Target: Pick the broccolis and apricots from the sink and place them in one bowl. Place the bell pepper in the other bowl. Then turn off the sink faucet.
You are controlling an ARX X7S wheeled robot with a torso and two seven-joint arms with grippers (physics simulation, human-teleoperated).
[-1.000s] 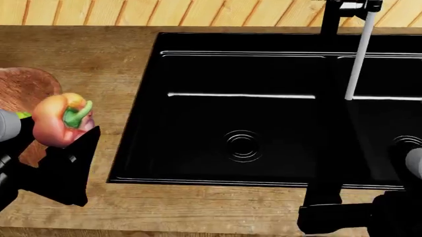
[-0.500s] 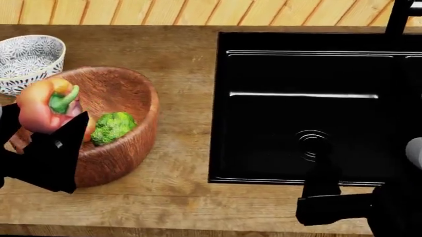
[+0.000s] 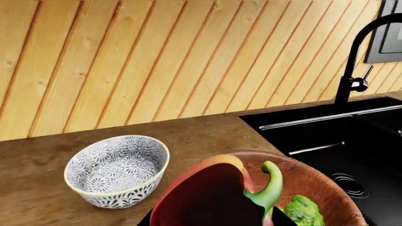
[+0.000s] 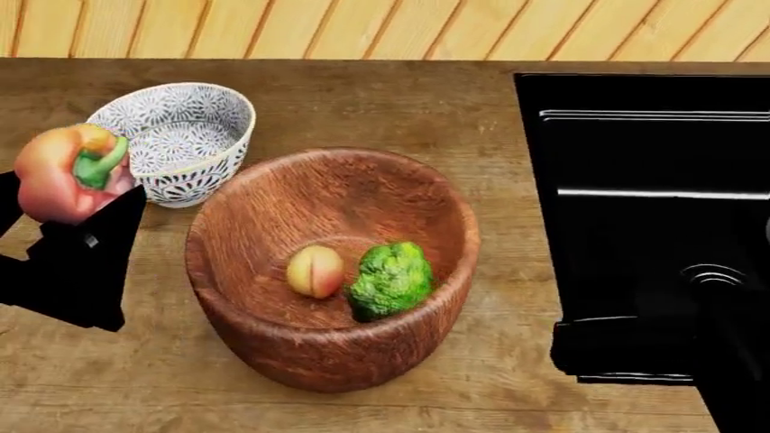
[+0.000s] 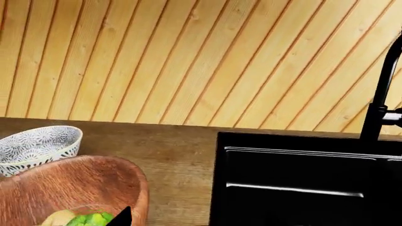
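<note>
My left gripper [image 4: 68,194] is shut on the red-orange bell pepper [image 4: 60,176] and holds it above the counter, just left of the patterned white bowl [image 4: 180,135]. In the left wrist view the pepper [image 3: 207,197] fills the space between the jaws. The wooden bowl [image 4: 337,194] holds one broccoli [image 4: 391,280] and one apricot [image 4: 316,271]. My right gripper [image 4: 601,347] is open and empty, low at the sink's front left corner. One of its fingertips [image 5: 122,216] shows by the wooden bowl [image 5: 82,183].
The black sink [image 4: 650,198] lies at the right, its basin dark. The black faucet [image 3: 351,66] stands behind it against the wood-panelled wall. The wooden counter [image 4: 361,99] runs around both bowls.
The head view has swung left: the sink slid to the right edge and both bowls came fully into view. My left gripper still holds the pepper, now beside the patterned bowl.
</note>
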